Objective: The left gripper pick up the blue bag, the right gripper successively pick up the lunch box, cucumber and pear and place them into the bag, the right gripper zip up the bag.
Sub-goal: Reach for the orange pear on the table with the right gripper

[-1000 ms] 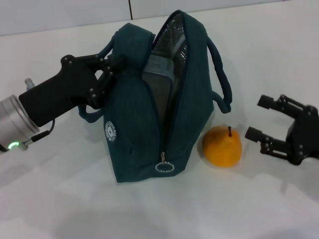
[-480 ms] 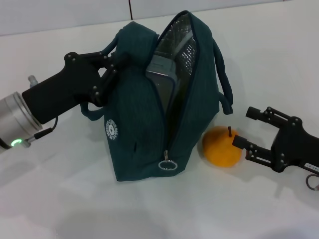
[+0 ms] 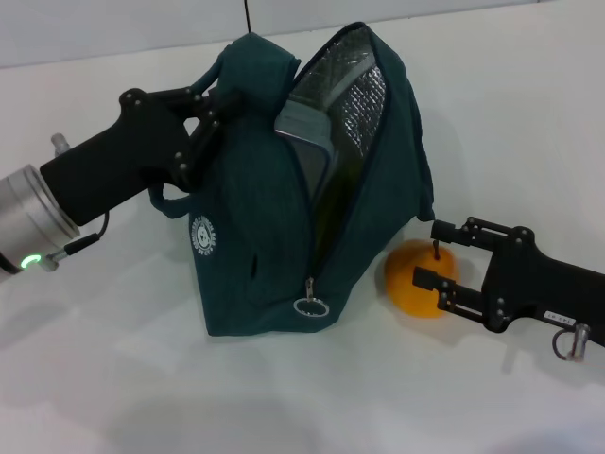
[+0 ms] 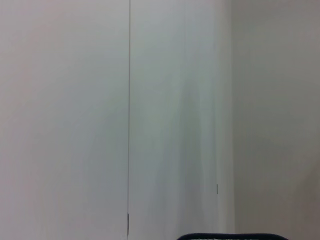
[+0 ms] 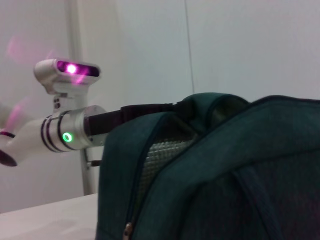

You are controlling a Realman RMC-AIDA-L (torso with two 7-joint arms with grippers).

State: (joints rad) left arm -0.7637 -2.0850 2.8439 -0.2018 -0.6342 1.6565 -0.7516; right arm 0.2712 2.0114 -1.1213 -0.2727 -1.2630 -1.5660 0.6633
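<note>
At four o'clock of the blue bag [image 3: 284, 189], my right gripper [image 3: 430, 253] straddles the pear's stem, jaws spread, gripping nothing; I fear it rolls away. My left gripper [image 3: 203, 118] pinches the bag's top.

Teal bag [image 3: 255, 236], seemingly quilted silver lining [image 3: 354, 90]

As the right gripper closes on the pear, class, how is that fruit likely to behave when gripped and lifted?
The pear is round, so it may roll if nudged off-centre. Its smooth skin could slip between the open right gripper's narrow fingers. It looks firm, probably keeping its shape, unlike the soft blue bag the left gripper holds.
</note>
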